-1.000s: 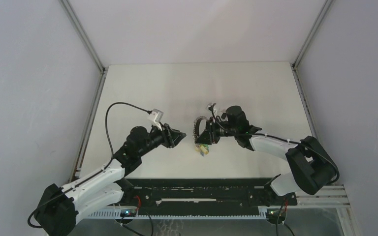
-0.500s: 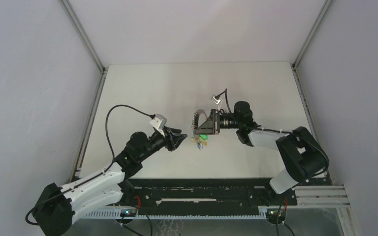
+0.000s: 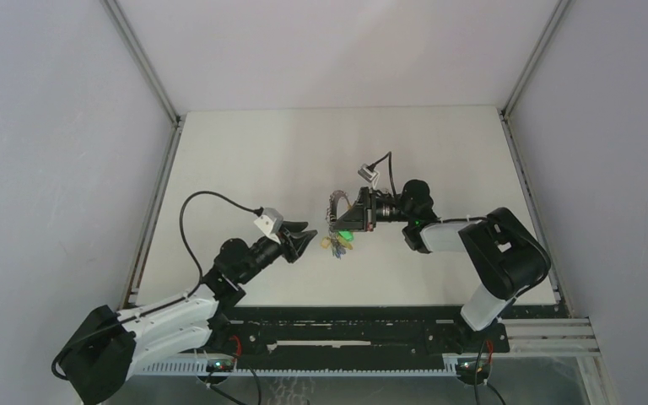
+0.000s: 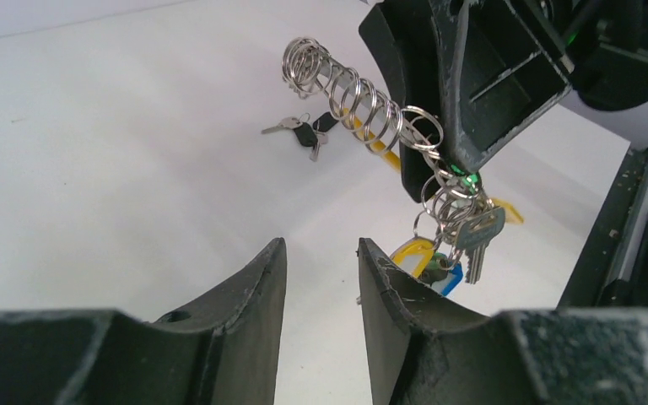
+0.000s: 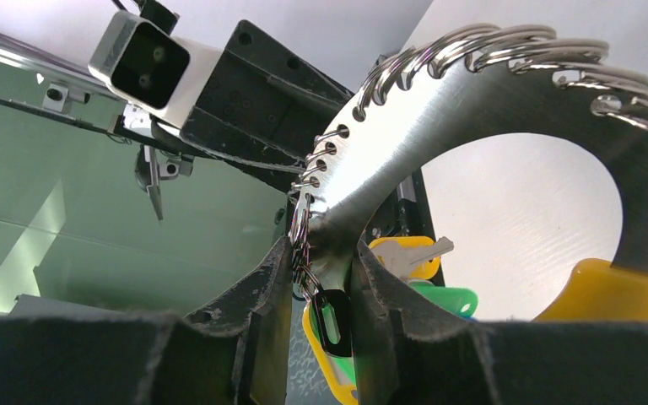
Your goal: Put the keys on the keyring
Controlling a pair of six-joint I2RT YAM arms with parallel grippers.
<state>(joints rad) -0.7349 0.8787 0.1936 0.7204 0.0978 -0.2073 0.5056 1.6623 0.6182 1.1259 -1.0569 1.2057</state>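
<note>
White table (image 3: 245,152), middle: right gripper (image 5: 321,253) clamps keyring (image 4: 354,89), keys (image 4: 464,236) dangling; left gripper (image 4: 321,253), jaws apart and empty, should probably approach them slowly and squarely.

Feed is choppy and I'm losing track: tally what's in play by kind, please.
keyring, clamped in the right fingers: 1
key bunch hanging below it: 1
loose key bunch on the table: 1
Total: 3
</note>
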